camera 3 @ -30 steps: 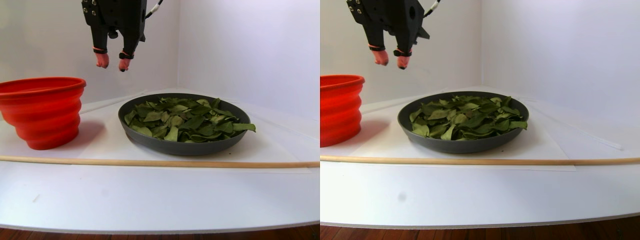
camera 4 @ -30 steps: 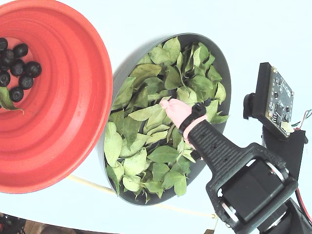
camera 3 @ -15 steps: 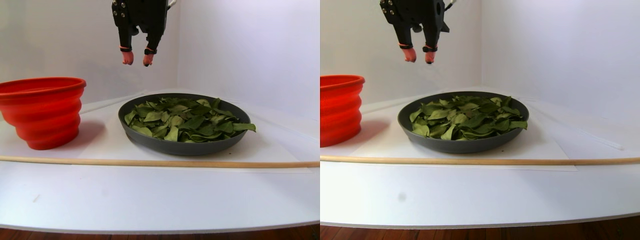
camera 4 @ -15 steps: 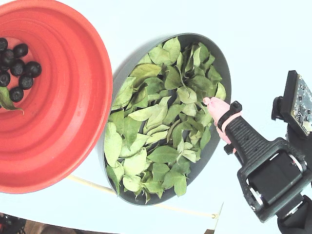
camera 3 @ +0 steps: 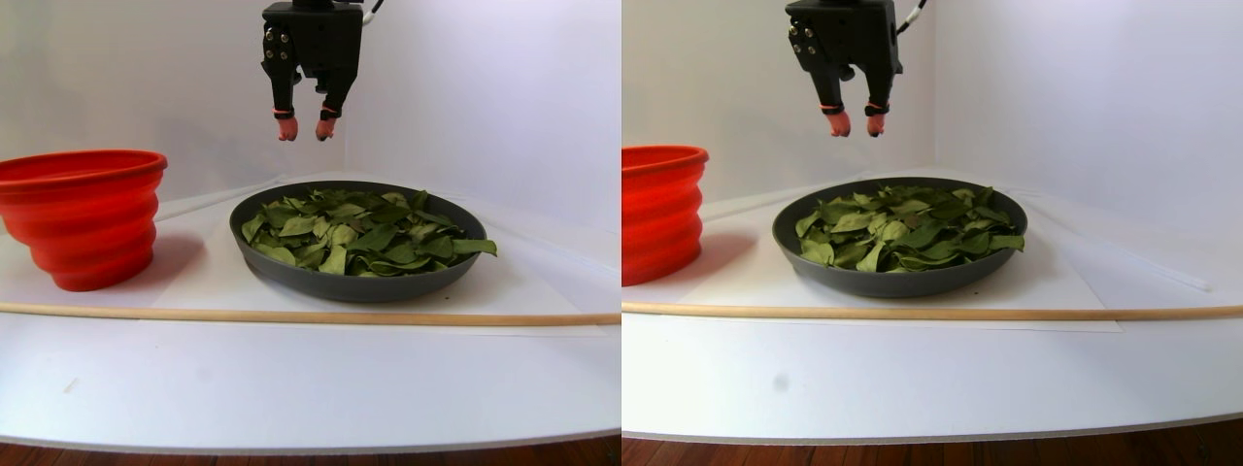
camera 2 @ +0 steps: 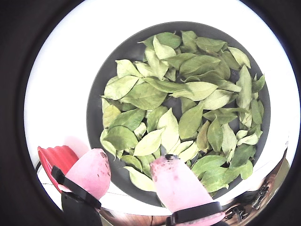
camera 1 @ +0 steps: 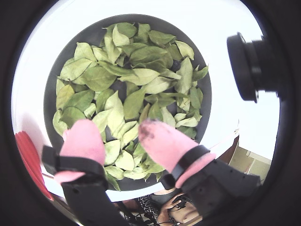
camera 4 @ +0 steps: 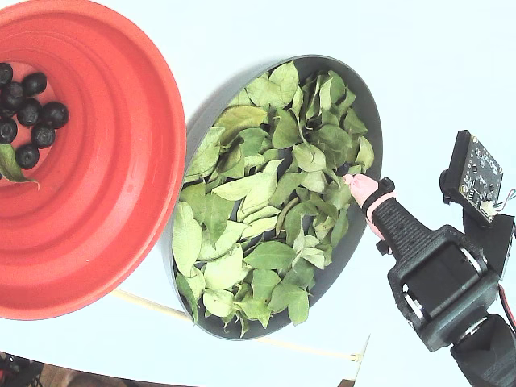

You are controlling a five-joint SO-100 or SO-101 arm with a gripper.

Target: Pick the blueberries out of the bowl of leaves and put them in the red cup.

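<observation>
I've swung the gripper (camera 3: 302,128) back from the red cup (camera 4: 121,201) side to hover high over the bowl (camera 3: 291,272), jaws apart and empty (blueberries (camera 4: 28,109) sit in the cup, one showing among the leaves (camera 4: 258,210)), so next dig.

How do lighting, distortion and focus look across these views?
Both wrist views are fisheye circles with black vignettes; the pink fingertips look soft and close while the leaves stay sharp. In the stereo pair view the light is even, with a soft reddish shadow beside the red cup. In the fixed view the white table is nearly blown out.
</observation>
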